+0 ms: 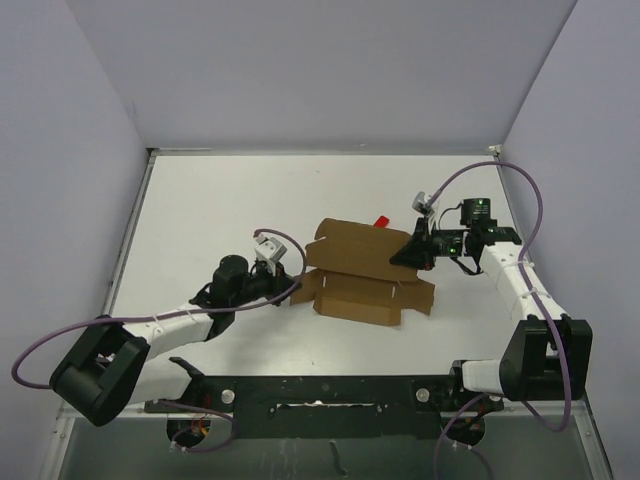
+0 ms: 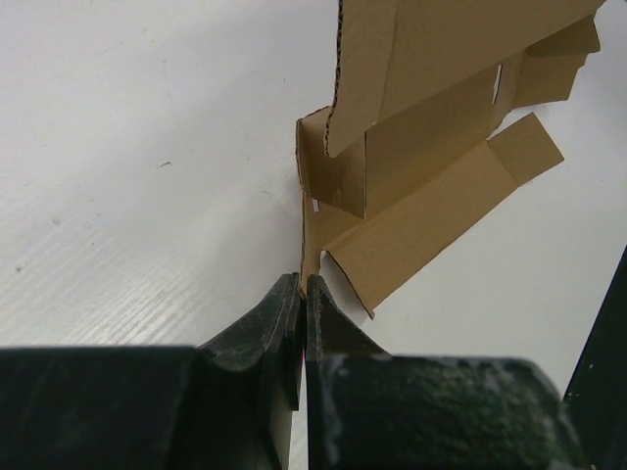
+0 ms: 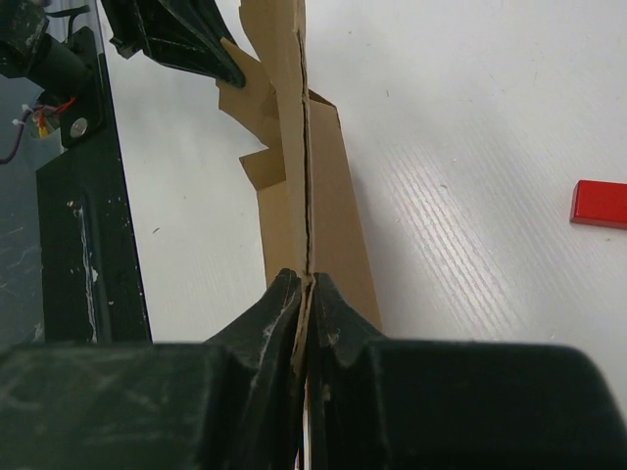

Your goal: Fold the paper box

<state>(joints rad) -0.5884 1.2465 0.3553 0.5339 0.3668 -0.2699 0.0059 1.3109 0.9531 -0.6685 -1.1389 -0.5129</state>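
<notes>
Ok, surface: white table [image 1: 220, 210]; up close it shows a faint ribbed grain and a few specks.
Room: pale lavender side walls [image 1: 60, 150], grey back wall [image 1: 320, 70], black base rail [image 1: 320, 395] along the near edge.
Box: paper box [image 1: 365, 265] sits mid-table between my two arms, partly folded. One panel is raised, and flaps and tabs lie splayed flat on the near side.
Left jaws: my left gripper [image 2: 303, 282] is clenched on the corner of a low flap at the box's left end.
Right jaws: my right gripper [image 3: 307, 279] is clenched on the raised panel's edge at the right end, cardboard sandwiched between the fingers.
Top view only: both arms and the box's whole outline.
Right wrist only: red block [image 3: 600, 204] up close, cut off by the frame's right edge, flat on the table and apart from the box; panel seen edge-on.
Left wrist only: perforated edge of the upper panel, and narrow slots in the box below it.
</notes>
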